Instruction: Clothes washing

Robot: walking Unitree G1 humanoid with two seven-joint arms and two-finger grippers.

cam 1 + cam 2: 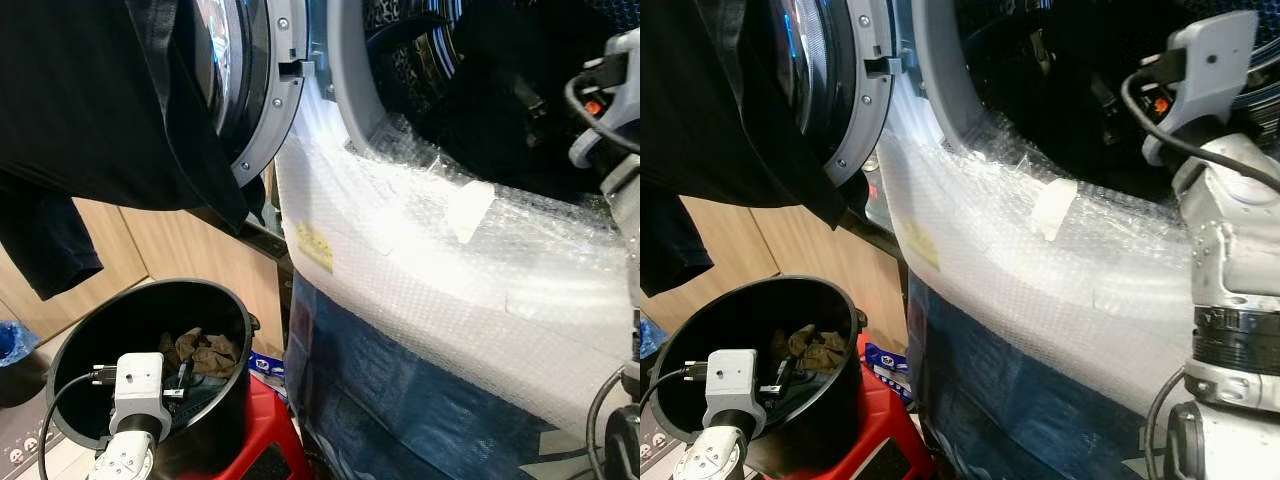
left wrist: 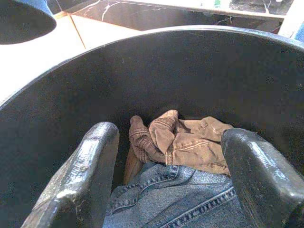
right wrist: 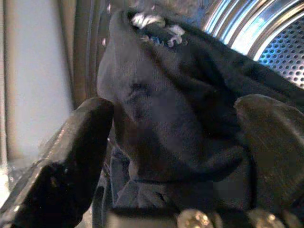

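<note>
The right tool (image 3: 171, 156) reaches into the washer drum (image 3: 280, 52), its fingers apart around a dark garment (image 3: 161, 99) lying inside the opening. The left tool (image 2: 171, 180) hangs spread wide in the black bucket (image 1: 215, 300), above blue jeans (image 2: 180, 199) and a tan garment (image 2: 185, 142) at the bottom

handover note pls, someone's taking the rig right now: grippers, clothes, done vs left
Left gripper: open, down in the black bucket, above the jeans and brown garment.
Right gripper: inside the washer drum, fingers either side of a dark garment; grip unclear.
Black clothing hangs over the open washer door.
Left: load the bucket's two items and the draped clothing.
</note>
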